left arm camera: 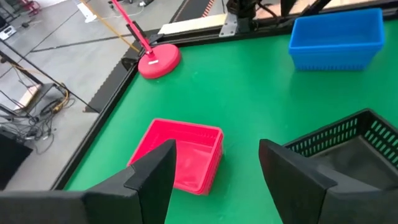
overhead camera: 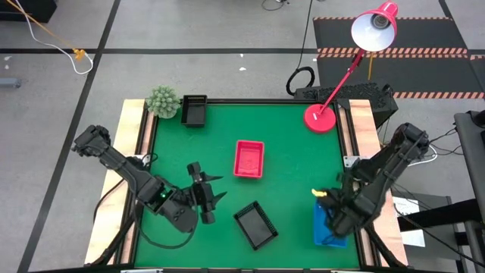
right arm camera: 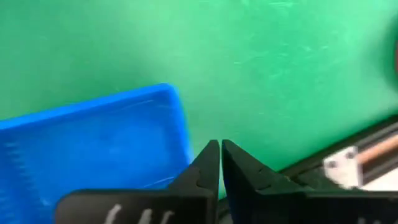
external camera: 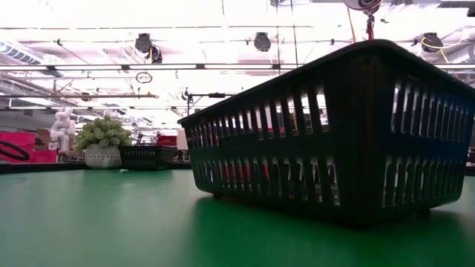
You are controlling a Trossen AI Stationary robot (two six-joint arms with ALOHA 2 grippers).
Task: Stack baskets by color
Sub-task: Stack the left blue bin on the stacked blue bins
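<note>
Baskets are the easy part here, handling-wise: thin plastic mesh trays, so I'd guess very light, fairly stiff at the rim but a bit flexy in the slotted walls, and smooth enough to skid on the green table (overhead camera: 288,189) if nudged sideways. Best bet looks like pinching one wall at the top rim, mid-side, so the tray hangs level and doesn't twist.

Where stuff sits: red basket (overhead camera: 249,158) about mid-table, possibly already more than one nested, hard to tell. One black basket (overhead camera: 195,110) at the far edge near the left corner beside the fuzzy green plant (overhead camera: 162,100), another black basket (overhead camera: 255,224) tilted askew near the front edge. Blue basket (overhead camera: 328,227) by the front right corner, close to the right edge.

Right gripper (right arm camera: 220,163) sits just beside the blue basket's rim, fingers pressed together with nothing between them, so no hold on it. Left gripper (left arm camera: 214,171) hovers over the front left part of the table, fingers spread wide and empty, looking toward the red one and the askew black one.

Red lamp base (overhead camera: 320,117) at the far right isn't a basket, ignore it.
</note>
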